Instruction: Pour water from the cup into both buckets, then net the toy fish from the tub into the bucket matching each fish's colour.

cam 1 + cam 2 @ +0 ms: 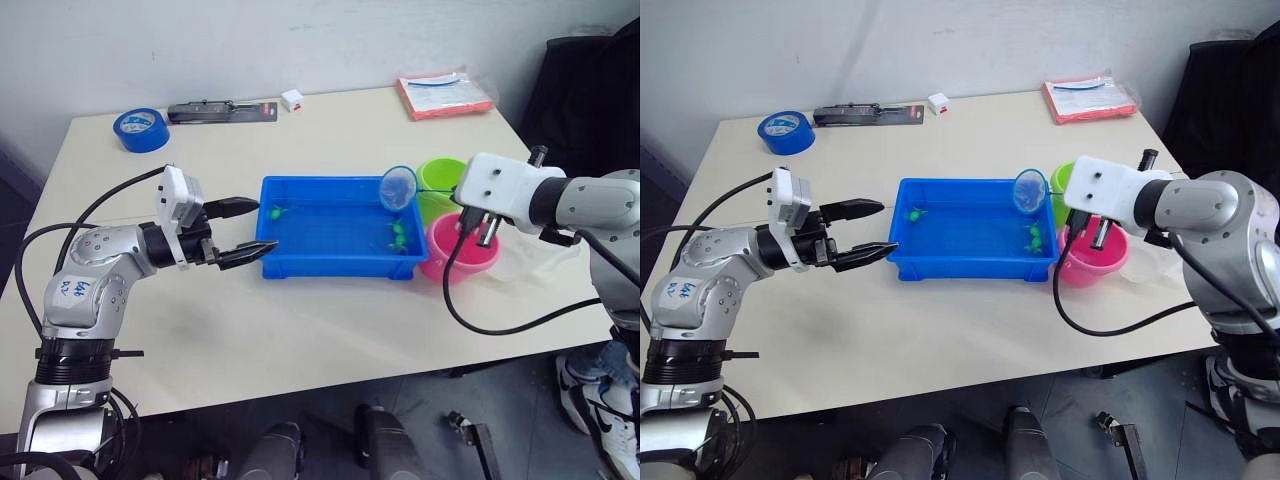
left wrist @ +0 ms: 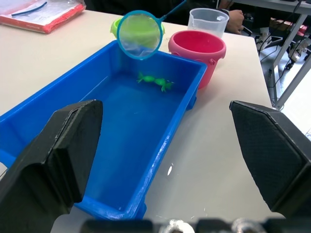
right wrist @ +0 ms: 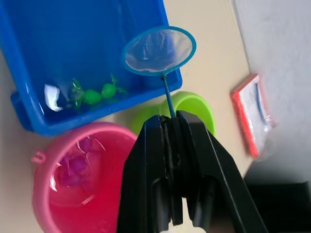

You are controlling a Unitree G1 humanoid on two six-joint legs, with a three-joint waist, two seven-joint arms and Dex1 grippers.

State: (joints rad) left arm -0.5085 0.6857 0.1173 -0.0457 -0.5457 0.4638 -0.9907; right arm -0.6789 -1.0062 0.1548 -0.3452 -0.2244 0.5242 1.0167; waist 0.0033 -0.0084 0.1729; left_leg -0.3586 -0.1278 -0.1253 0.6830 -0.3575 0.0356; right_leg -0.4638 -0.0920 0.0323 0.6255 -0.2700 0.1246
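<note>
The blue tub (image 1: pixel 330 268) sits mid-table with water and green toy fish (image 1: pixel 398 237) at its right end, and another green fish (image 1: pixel 273 212) at the left. My right gripper (image 3: pixel 170 121) is shut on the net's thin handle. The net's blue hoop (image 1: pixel 398 188) hangs tilted above the tub's far right corner, and nothing shows in its mesh. To the right of the tub are the green bucket (image 1: pixel 440 180) and the pink bucket (image 1: pixel 455 262), which holds pink fish (image 3: pixel 73 170) in water. The clear cup (image 1: pixel 1150 265) stands beyond the pink bucket. My left gripper (image 1: pixel 245 230) is open at the tub's left end.
A blue tape roll (image 1: pixel 140 129), a black tool pack (image 1: pixel 222 111) and a small white box (image 1: pixel 292 99) lie along the table's far edge. A red-edged packet (image 1: pixel 445 93) lies at the far right. A person's shoe (image 1: pixel 590 395) is on the floor at the right.
</note>
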